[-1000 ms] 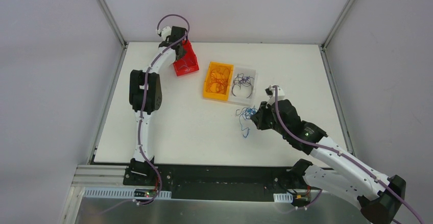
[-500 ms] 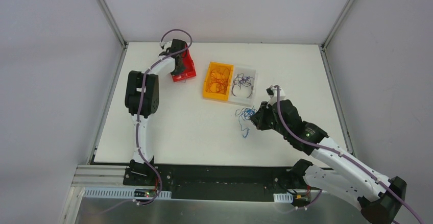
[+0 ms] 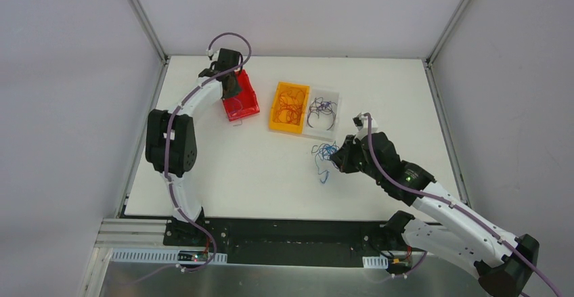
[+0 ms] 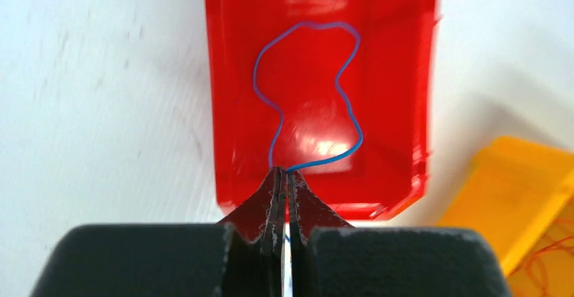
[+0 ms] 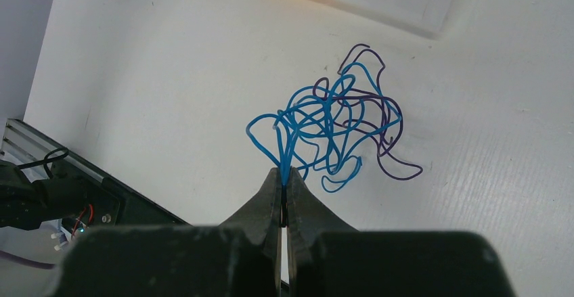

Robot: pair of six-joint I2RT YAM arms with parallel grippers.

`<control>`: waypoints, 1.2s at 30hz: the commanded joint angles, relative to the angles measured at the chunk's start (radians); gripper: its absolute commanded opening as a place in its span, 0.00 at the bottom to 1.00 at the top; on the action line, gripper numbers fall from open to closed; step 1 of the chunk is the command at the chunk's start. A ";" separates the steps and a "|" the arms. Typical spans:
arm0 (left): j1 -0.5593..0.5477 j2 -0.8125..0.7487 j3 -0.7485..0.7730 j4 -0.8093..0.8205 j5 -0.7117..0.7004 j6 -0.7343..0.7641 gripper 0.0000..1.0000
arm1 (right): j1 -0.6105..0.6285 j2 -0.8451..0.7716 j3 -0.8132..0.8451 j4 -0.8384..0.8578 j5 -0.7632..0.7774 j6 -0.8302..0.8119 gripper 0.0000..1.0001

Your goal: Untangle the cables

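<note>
Blue strand [image 4: 350, 111] clamped between the closed left jaws, looping over red bin [image 4: 237, 53]. Right jaws pinched on one loop of the blue-purple cable tangle [image 5: 328, 118] lying on table [image 5: 169, 74]. Wires look hair-thin, light, floppy, snag-prone; best to grab single outer loops.

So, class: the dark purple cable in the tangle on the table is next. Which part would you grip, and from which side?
Probably the purple cable's free tail, from above, on the side away from the right end effector, which is shut on one of the blue cables. That tail lies on the table, clear of the blue ones; its other loops weave through them.
</note>
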 commanded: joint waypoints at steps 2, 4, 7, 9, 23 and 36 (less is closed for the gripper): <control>0.003 0.067 0.197 0.011 -0.039 0.047 0.00 | -0.003 -0.012 0.050 0.027 -0.011 0.015 0.00; 0.005 0.129 0.279 -0.007 -0.072 0.065 0.00 | -0.004 -0.018 0.050 0.023 -0.007 0.016 0.00; 0.007 0.214 0.375 -0.022 -0.103 0.082 0.00 | -0.004 -0.030 0.050 0.012 -0.002 0.021 0.00; 0.012 0.266 0.426 -0.023 -0.112 0.086 0.00 | -0.004 -0.035 0.049 0.005 0.001 0.019 0.00; 0.019 0.269 0.351 -0.054 0.002 0.040 0.15 | -0.004 0.000 0.072 -0.005 0.011 -0.005 0.00; 0.000 -0.093 0.192 -0.080 0.133 0.057 0.76 | -0.003 0.139 0.170 -0.009 -0.172 -0.009 0.00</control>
